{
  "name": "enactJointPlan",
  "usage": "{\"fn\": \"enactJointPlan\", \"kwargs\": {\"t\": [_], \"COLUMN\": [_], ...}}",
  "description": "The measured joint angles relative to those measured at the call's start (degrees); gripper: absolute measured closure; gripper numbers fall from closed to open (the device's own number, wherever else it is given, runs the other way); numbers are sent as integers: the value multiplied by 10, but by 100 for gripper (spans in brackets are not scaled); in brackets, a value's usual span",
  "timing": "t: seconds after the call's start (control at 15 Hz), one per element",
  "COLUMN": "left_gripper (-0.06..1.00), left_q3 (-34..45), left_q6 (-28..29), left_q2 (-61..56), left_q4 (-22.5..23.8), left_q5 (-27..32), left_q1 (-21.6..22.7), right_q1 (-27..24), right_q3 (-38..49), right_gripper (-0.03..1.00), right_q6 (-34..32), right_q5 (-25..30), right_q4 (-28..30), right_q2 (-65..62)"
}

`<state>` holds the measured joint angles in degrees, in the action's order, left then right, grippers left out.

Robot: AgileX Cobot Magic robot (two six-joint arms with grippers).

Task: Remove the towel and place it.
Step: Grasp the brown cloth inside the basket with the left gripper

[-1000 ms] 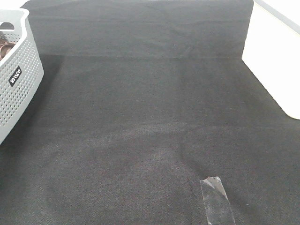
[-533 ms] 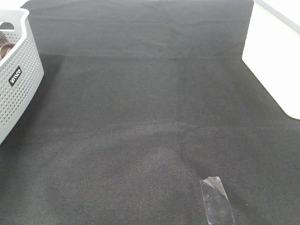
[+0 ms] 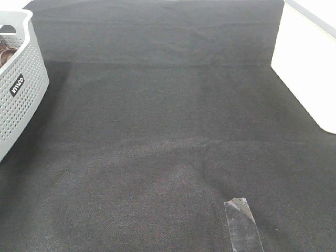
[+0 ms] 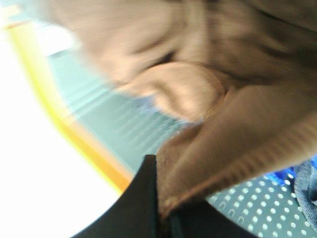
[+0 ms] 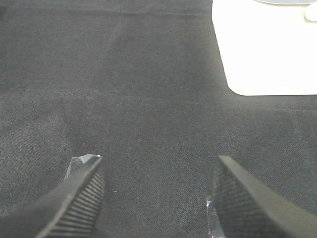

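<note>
Left gripper (image 4: 163, 210) is pinching the towel (image 4: 237, 134) hem in the basket (image 3: 21, 84); next likely lifting it clear. Right gripper (image 5: 158, 168) is idling, jaws spread.

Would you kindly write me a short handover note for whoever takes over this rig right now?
Left claw: shut on a fold of the large brown plush towel, which lies inside the grey perforated plastic basket.
Right claw: open and empty, above the black table cloth.
Done: towel gripped.
Left: lift the towel out of the basket and place it.
</note>
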<state>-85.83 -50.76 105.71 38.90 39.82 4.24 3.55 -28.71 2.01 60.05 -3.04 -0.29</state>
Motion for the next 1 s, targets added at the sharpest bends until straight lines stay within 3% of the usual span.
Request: {"fn": "enactJointPlan", "kwargs": {"t": [0.07, 0.27, 1.0], "left_gripper": [94, 94, 94], "left_q3": [0, 0, 0], "left_q6": [0, 79, 115], "left_q2": [0, -84, -236], "left_q4": [0, -57, -61], "left_q5": [0, 7, 13], "left_q1": [0, -16, -124], "right_q1": [0, 0, 0], "right_q3": [0, 0, 0], "right_gripper": [38, 38, 38], "right_q6": [0, 0, 0], "right_q5": [0, 0, 0], "right_q4": [0, 0, 0], "right_q2": [0, 0, 0]}}
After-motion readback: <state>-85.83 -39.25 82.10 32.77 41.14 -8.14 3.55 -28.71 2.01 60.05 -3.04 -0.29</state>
